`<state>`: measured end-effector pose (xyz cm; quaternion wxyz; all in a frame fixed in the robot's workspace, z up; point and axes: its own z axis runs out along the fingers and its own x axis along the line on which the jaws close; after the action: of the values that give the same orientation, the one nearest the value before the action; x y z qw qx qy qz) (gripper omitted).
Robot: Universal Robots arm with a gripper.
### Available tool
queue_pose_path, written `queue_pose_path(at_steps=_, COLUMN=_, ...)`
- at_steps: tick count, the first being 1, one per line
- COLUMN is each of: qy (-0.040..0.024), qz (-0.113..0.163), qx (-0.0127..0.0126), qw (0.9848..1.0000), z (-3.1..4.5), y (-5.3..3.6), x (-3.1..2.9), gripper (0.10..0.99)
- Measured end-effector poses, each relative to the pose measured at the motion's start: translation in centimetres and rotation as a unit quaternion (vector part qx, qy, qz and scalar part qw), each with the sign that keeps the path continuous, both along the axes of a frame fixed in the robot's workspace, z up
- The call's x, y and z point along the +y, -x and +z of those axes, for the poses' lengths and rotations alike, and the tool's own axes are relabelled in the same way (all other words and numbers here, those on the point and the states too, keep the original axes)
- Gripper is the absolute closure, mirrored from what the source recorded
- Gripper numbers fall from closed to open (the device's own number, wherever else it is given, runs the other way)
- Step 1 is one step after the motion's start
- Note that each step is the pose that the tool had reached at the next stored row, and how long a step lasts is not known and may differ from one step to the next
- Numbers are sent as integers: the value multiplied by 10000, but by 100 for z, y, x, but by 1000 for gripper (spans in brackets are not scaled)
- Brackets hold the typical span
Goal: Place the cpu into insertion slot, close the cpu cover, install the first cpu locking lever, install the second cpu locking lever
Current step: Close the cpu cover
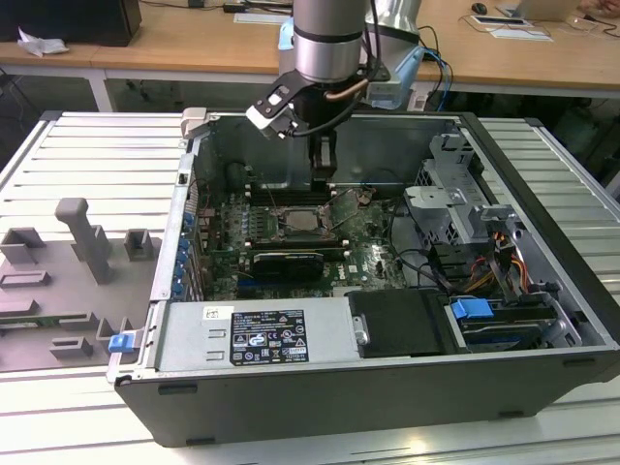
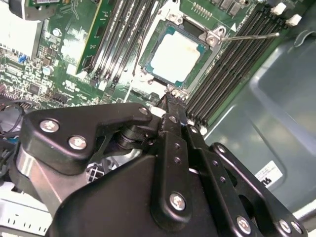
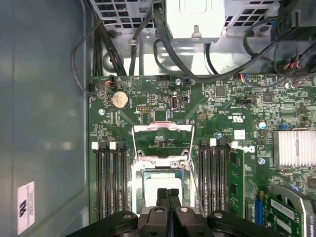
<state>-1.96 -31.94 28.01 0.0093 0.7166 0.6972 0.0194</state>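
Note:
The cpu [image 2: 175, 54] lies flat in the insertion slot [image 2: 146, 74] on the green motherboard, its pale metal face up. The cpu cover [image 3: 162, 129], a silvery frame with a big window, stands swung open beyond the slot. One thin wire locking lever [image 2: 252, 35] sticks out sideways over the memory slots. My gripper [image 2: 170, 98] hovers just above the near edge of the slot, black fingers pressed together and shut on nothing. In the first wrist view the gripper [image 3: 168, 193] hides part of the socket. In the exterior view the gripper [image 1: 323, 179] hangs above the slot [image 1: 305, 221].
The open computer case [image 1: 291, 334] lies on a slatted metal table. Black memory slots [image 3: 109, 180] flank the socket on both sides. Cables [image 3: 163, 44], a drive cage [image 1: 450, 203], a finned heatsink [image 3: 295, 148] and the power supply block [image 1: 252, 334] crowd the case.

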Motion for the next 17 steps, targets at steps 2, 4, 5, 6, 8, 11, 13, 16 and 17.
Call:
queue_pose_path(at_steps=2, qy=-1, qz=-2, qx=4, qw=10000, z=19, y=0, x=0, gripper=980)
queue_pose_path(at_steps=4, qy=-2, qz=-4, qx=18, qw=10000, z=31, y=-8, x=0, gripper=980)
queue_pose_path(at_steps=5, qy=0, qz=-5, qx=20, qw=10000, z=32, y=-20, x=0, gripper=980)
queue_pose_path(at_steps=6, qy=0, qz=-5, qx=20, qw=10000, z=33, y=-27, x=0, gripper=980)
queue_pose_path(at_steps=8, qy=0, qz=-5, qx=20, qw=10000, z=32, y=-53, x=0, gripper=980)
queue_pose_path(at_steps=11, qy=0, qz=-5, qx=20, qw=10000, z=32, y=-99, x=1, gripper=980)
queue_pose_path(at_steps=13, qy=-1, qz=-4, qx=20, qw=10000, z=32, y=-129, x=1, gripper=980)
queue_pose_path(at_steps=16, qy=0, qz=-5, qx=20, qw=10000, z=32, y=-154, x=1, gripper=980)
queue_pose_path(at_steps=17, qy=0, qz=-5, qx=20, qw=10000, z=32, y=-160, x=1, gripper=980)
